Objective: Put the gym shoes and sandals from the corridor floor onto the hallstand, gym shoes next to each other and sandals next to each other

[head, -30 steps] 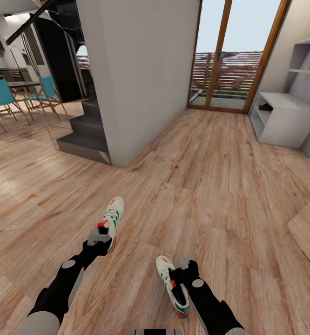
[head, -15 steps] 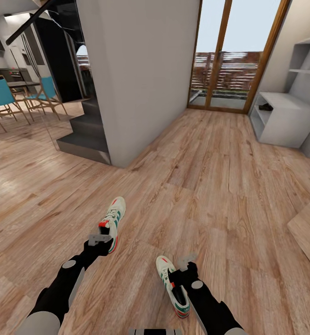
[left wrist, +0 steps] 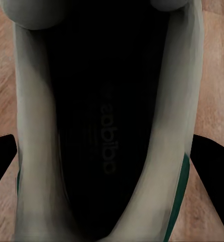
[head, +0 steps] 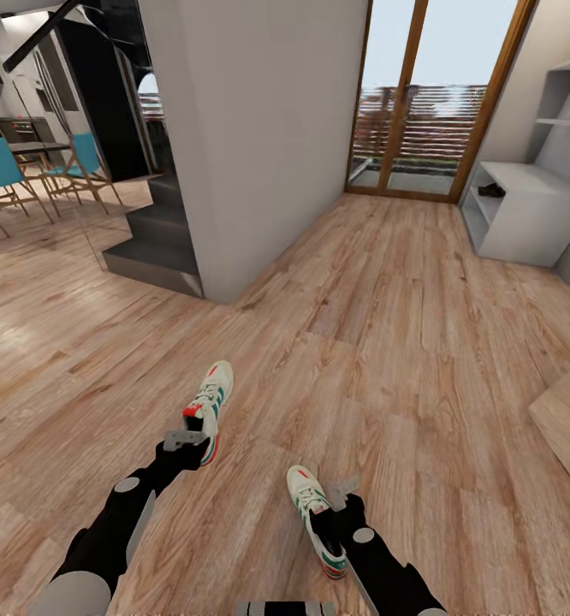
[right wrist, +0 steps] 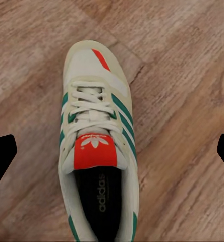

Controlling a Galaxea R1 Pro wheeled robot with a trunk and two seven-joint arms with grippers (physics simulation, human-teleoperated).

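Two cream gym shoes with green stripes lie on the wood corridor floor (head: pixel 388 342). My left gripper (head: pixel 182 441) sits at the heel of the left gym shoe (head: pixel 211 402); in the left wrist view the shoe's dark opening (left wrist: pixel 107 126) lies between the fingers (left wrist: pixel 1 156), which press both its sides. My right gripper (head: pixel 342 494) hangs open over the right gym shoe (head: pixel 306 496), which lies flat below it (right wrist: pixel 97 146). The pale hallstand (head: pixel 533 218) stands far right, with a small dark shape (head: pixel 490 190), probably the sandals, in its upper tier.
A grey wall corner (head: pixel 234 171) juts in ahead on the left, with dark stairs (head: pixel 148 248) beside it. A glass door (head: pixel 413 103) closes the corridor's far end. Teal chairs (head: pixel 2 171) stand far left. A tan board (head: pixel 567 428) lies on the floor at right.
The head camera has shifted a little, so the far room sits slightly higher. My right gripper has sunk a bit over its shoe. The left gripper and its shoe have barely moved.
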